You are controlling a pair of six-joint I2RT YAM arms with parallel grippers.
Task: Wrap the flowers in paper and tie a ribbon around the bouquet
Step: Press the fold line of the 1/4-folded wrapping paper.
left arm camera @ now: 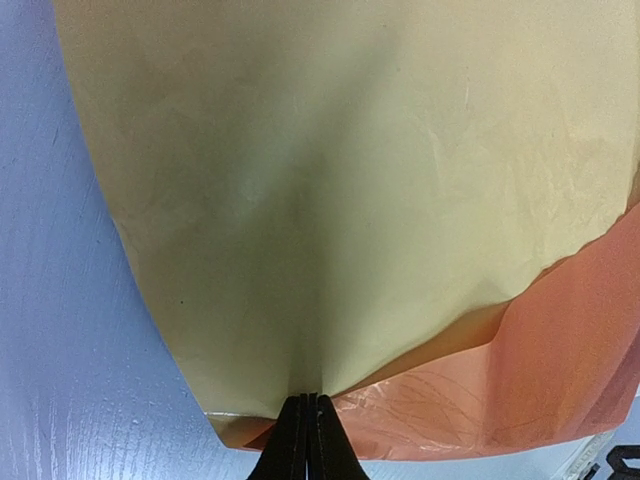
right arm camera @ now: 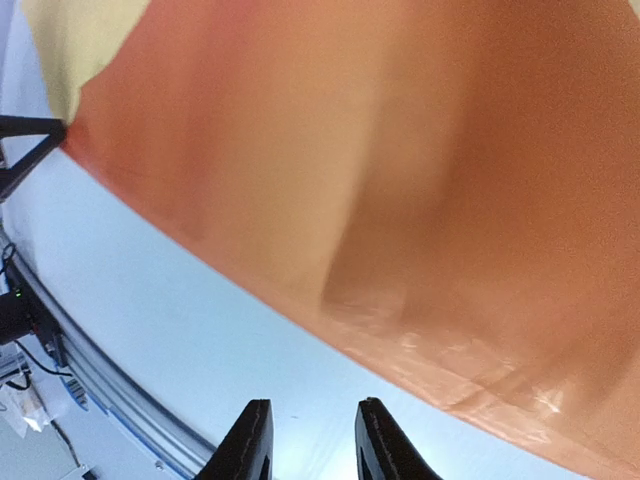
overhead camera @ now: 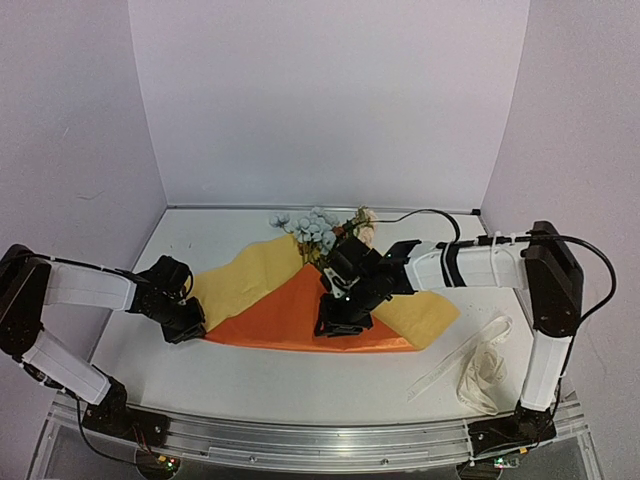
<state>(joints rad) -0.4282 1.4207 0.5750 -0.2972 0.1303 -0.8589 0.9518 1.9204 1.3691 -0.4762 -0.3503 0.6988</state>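
One edge of the paper (left arm camera: 350, 200) sits pinched in the closed left gripper (left arm camera: 310, 440); the right gripper (right arm camera: 312, 425) hovers over the orange fold, fingers parted and empty, flowers (overhead camera: 312, 228) just beyond it.

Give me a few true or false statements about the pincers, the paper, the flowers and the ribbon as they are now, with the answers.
1. The left pincer is shut on an edge of the paper. True.
2. The ribbon lies loose on the table, right of the paper. True.
3. The right pincer holds the ribbon. False: its jaws stand apart with nothing between them, by the paper's orange face.
4. The paper hides the flowers completely. False: blooms stick out past its far edge.
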